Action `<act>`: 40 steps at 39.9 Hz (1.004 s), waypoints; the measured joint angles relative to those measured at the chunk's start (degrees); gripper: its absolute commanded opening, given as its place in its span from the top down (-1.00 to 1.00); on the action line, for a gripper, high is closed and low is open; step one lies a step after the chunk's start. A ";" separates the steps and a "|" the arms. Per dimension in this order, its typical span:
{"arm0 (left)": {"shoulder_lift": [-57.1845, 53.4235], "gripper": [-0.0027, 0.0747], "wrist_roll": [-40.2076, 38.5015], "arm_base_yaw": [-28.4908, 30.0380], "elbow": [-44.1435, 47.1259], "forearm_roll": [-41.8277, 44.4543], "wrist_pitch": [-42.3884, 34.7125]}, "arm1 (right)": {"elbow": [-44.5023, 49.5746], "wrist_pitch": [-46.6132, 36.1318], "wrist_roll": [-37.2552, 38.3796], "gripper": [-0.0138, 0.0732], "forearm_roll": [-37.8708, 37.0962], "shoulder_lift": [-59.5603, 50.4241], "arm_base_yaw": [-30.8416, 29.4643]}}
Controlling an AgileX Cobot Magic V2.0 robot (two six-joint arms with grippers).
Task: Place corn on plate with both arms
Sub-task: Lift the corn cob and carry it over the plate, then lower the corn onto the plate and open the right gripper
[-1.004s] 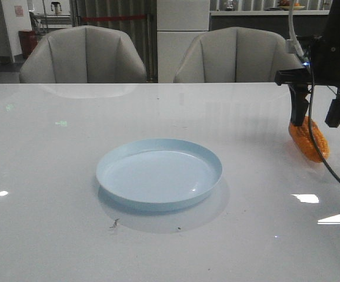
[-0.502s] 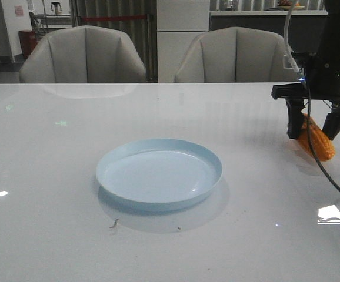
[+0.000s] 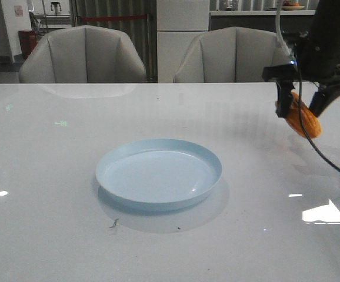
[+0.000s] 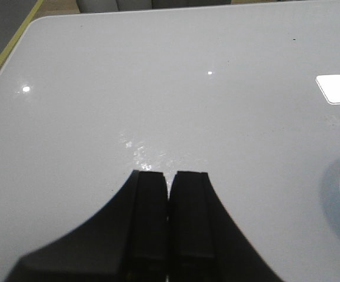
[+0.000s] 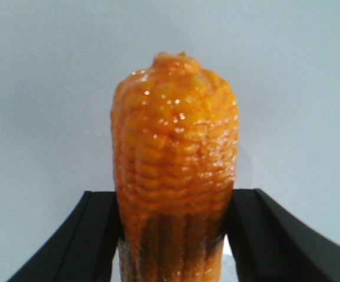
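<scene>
I had the corn (image 3: 303,120) clamped in my right tool (image 3: 302,108), off the worktop (image 3: 52,194) right of the plate (image 3: 159,173), left tool (image 4: 170,194) shut, empty; next I judged a leftward carry over the plate.

The orange-yellow toy corn cob (image 5: 175,170) looks glossy plastic, with bumpy kernel rows catching highlights. The round pale blue plastic plate (image 3: 159,173) is smooth with a soft sheen. The white table top (image 3: 52,205) is polished (it mirrors the lights). Matt black gripper fingers (image 4: 149,217).
</scene>
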 measured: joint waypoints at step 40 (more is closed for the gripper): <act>0.00 0.70 0.00 0.00 0.00 0.00 -0.22 | -11.49 10.70 -4.60 0.09 2.12 1.57 28.59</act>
